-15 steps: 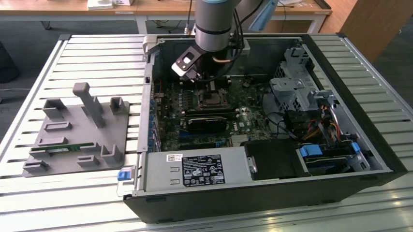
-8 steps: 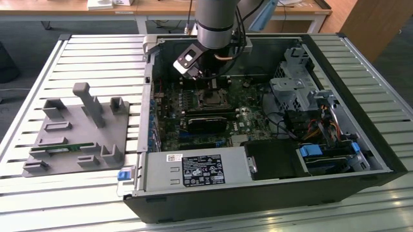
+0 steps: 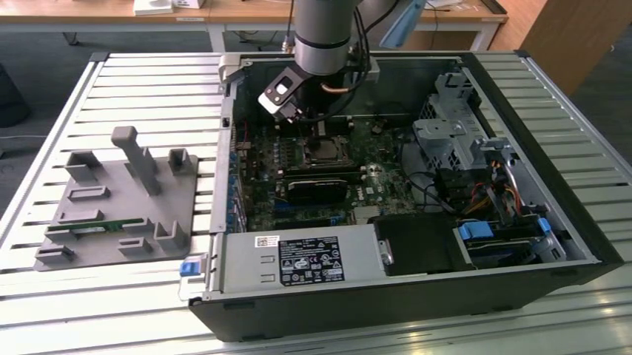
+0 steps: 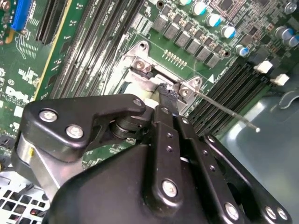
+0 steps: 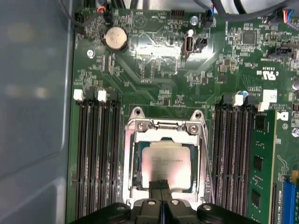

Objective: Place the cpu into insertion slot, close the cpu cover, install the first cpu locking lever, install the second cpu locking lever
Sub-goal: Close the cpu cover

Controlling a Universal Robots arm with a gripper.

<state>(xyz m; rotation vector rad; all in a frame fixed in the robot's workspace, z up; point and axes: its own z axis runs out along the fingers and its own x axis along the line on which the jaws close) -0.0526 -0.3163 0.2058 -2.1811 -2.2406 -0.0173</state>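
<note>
1. one arm (image 3: 324, 33), carrying one gripper (image 5: 160, 185).
2. one cpu (image 5: 166, 161), one insertion slot (image 5: 136, 168) and one cpu cover (image 5: 161, 127).
3. one thin wire lever (image 4: 224, 109), counted in the second wrist view.
4. one round coin battery (image 5: 115, 38).
5. four black memory slots (image 5: 96, 154) in one group in the first wrist view, two of them with white end clips (image 5: 78, 95).
6. two green memory sticks (image 5: 262, 163).
7. one computer case (image 3: 553, 251), one power supply (image 3: 296, 260), one grey fixture plate (image 3: 99, 222) and one slatted table (image 3: 148, 66).
</note>
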